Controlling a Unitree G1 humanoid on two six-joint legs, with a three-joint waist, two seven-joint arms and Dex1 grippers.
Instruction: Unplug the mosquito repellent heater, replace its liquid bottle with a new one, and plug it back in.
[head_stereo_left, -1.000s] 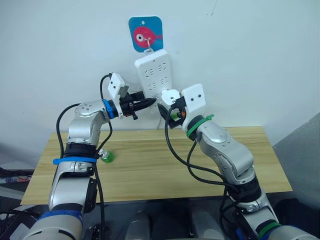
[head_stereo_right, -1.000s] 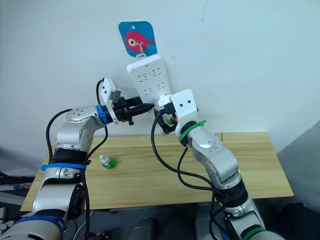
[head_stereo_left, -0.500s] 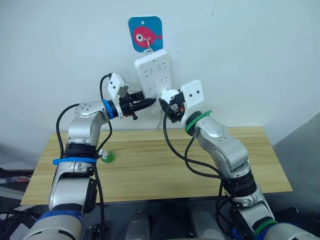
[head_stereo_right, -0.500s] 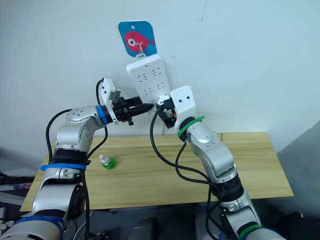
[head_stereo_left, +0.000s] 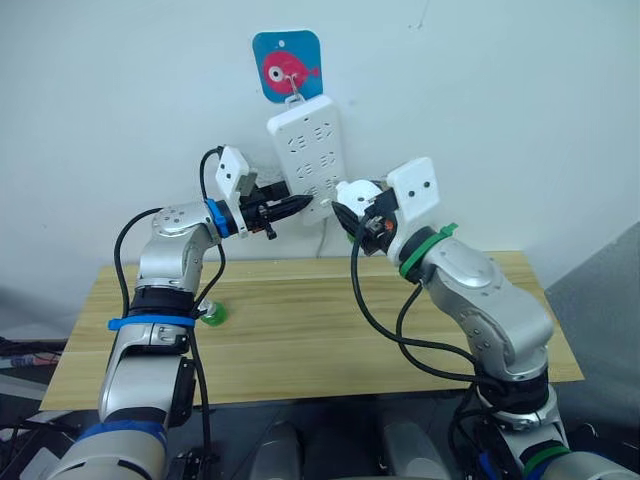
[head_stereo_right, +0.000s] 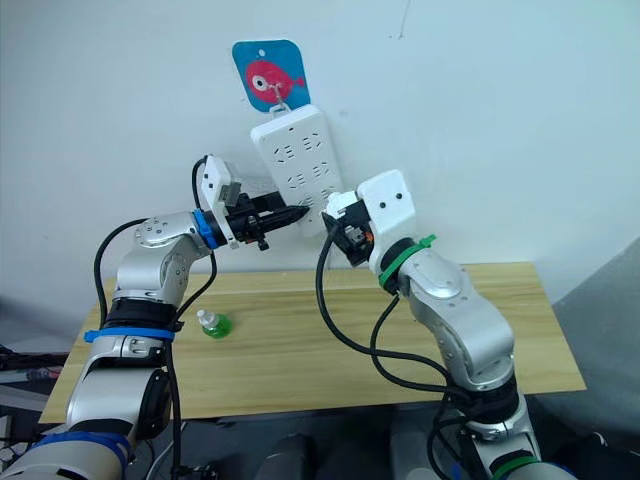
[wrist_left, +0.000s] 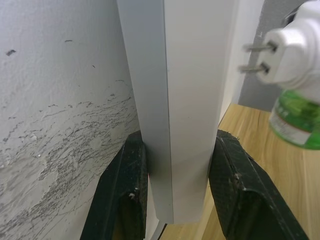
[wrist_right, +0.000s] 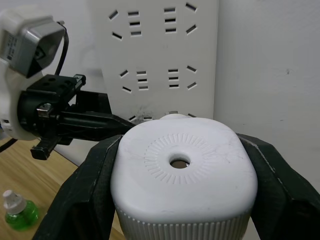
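Note:
The mosquito repellent heater, a white rounded unit with a green liquid bottle under it, is held in the air just right of the power strip's lower end. Its two metal prongs point at the strip with a small gap between. My right gripper is shut on the heater, fingers on both sides. My left gripper is shut on the lower edge of the long white power strip, its fingers pinching both faces. A second green liquid bottle stands on the table at the left.
The power strip hangs, slightly tilted, from a hook on a blue fish plate on the white wall. Below is a wooden table. Black cables loop from both forearms over it.
My right gripper has carried the heater a little to the right, off the strip's lower end, and its forearm has swung outward. The left gripper keeps its hold on the strip.

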